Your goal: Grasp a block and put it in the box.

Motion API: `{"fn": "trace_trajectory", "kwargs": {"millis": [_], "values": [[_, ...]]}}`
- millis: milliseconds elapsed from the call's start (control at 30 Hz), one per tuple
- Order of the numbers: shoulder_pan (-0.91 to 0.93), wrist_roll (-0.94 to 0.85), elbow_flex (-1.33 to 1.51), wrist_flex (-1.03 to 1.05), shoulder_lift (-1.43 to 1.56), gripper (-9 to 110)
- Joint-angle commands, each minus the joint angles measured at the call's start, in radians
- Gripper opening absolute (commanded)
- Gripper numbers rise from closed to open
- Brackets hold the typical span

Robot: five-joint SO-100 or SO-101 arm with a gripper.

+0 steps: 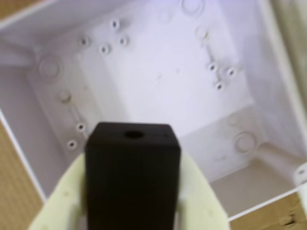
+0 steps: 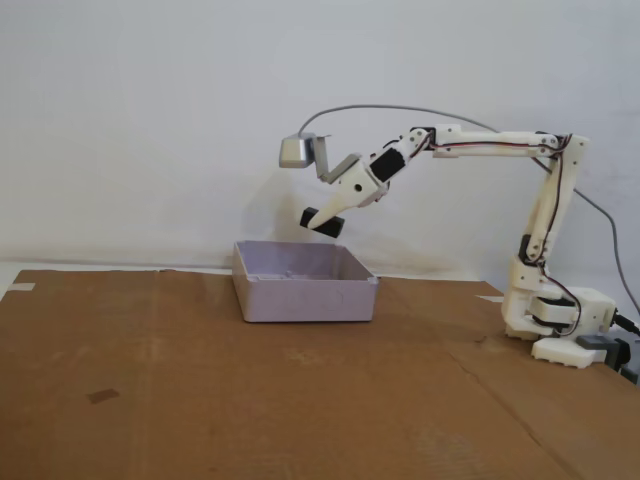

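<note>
Grasp done: gripper (image 2: 322, 220) clamped on the block (image 1: 133, 165), jaws pressed to its two sides in the wrist view. Carried clear of the cardboard and held in the air above the box (image 2: 305, 297), whose open floor lay straight ahead of the jaws. Left to do, by the look of it: lower, release, withdraw. Nothing yet inside the box.

In the fixed view, open air separated the gripper (image 2: 318, 222) holding the block (image 2: 323, 220) from the box (image 2: 305, 283) at frame centre. The wrist view showed the box floor bare (only small moulded studs), walls ringing it.
</note>
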Motion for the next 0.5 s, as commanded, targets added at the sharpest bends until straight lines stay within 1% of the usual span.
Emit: {"fn": "trace_trajectory", "kwargs": {"millis": [0, 100, 233, 467], "values": [[0.034, -0.006, -0.044, -0.058, 0.037, 7], [0.046, -0.006, -0.043, -0.061, 0.021, 7], [0.055, -0.008, -0.043, -0.124, -0.017, 7], [0.044, -0.008, -0.044, -0.130, -0.055, 7]]}}
